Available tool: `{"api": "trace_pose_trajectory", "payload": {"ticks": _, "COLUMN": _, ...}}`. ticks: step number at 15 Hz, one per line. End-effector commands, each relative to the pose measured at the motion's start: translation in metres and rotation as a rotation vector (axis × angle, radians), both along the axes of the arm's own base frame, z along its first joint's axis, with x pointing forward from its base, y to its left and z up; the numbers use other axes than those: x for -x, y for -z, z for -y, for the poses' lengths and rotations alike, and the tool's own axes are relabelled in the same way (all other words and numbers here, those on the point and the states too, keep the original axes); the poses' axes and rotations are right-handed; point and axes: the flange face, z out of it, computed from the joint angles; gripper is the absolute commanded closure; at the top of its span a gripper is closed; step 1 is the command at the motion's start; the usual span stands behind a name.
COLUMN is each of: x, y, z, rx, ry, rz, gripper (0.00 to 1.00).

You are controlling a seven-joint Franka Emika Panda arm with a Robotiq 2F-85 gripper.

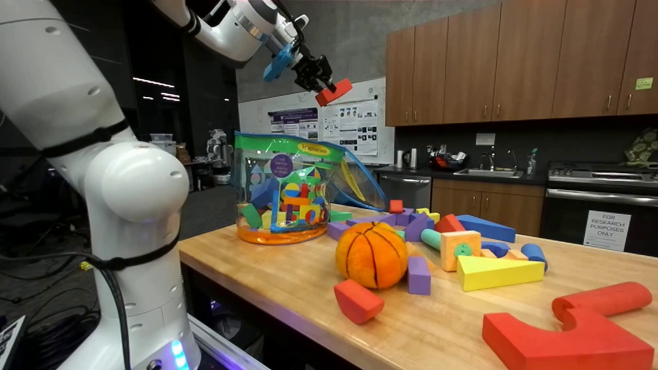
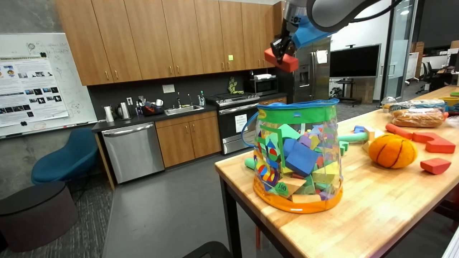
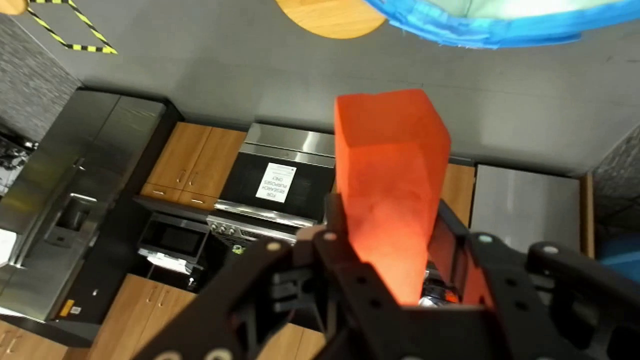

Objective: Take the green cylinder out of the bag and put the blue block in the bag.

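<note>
My gripper [image 3: 390, 212] has the red block [image 1: 336, 91] pinched, its jaws parted only by the block's thickness; the block's long axis runs crosswise to my reach and tilts off level; the sentence names no red piece, so I judge this hold a step outside it; what the coming move turns on lies below me: the clear bag [image 2: 303, 116], upright on the table [image 1: 288, 272], its blue-edged mouth lower than the red block and well apart from it; whether I stand plumb over that mouth or nearer its far edge I cannot tell, so a release from here could, I judge, catch the rim; inside, a blue block [image 2: 303, 158] shows through the wall; past the bag, lower than my gripper and off to one side, a green cylinder [image 1: 431, 238] lies on its side just beside a wooden block [image 1: 451, 263], its long axis near level; it is outside the bag, though whether it is the one meant I cannot say; a blue wedge [image 1: 486, 227] lies near it, and may be the block I am to put in; the orange ball [image 1: 371, 254] sits near them; farthest off stand the oven [image 2: 227, 125] and the wooden cabinets [image 2: 154, 36].
</note>
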Motion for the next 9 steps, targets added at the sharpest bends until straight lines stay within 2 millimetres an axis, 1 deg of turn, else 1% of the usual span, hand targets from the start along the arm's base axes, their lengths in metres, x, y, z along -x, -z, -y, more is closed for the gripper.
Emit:
{"api": "trace_pose_trajectory", "payload": {"ticks": 1, "x": 0.008, "y": 0.014, "z": -0.028, "rx": 0.073, "ry": -0.077, "rz": -0.021, "gripper": 0.82}}
{"api": "trace_pose_trajectory", "payload": {"ticks": 3, "x": 0.011, "y": 0.021, "z": -0.038, "rx": 0.082, "ry": -0.099, "rz": -0.037, "gripper": 0.82}}
{"api": "trace_pose_trajectory", "payload": {"ticks": 5, "x": 0.013, "y": 0.027, "z": -0.042, "rx": 0.08, "ry": -0.107, "rz": -0.046, "gripper": 0.82}}
{"api": "trace_pose_trajectory", "payload": {"ticks": 6, "x": 0.013, "y": 0.03, "z": -0.042, "rx": 0.079, "ry": -0.106, "rz": -0.052, "gripper": 0.32}}
{"api": "trace_pose_trajectory", "payload": {"ticks": 7, "x": 0.007, "y": 0.028, "z": -0.043, "rx": 0.056, "ry": -0.09, "rz": -0.054, "gripper": 0.56}}
{"api": "trace_pose_trajectory", "payload": {"ticks": 9, "x": 0.007, "y": 0.032, "z": -0.043, "rx": 0.057, "ry": -0.091, "rz": -0.061, "gripper": 0.46}}
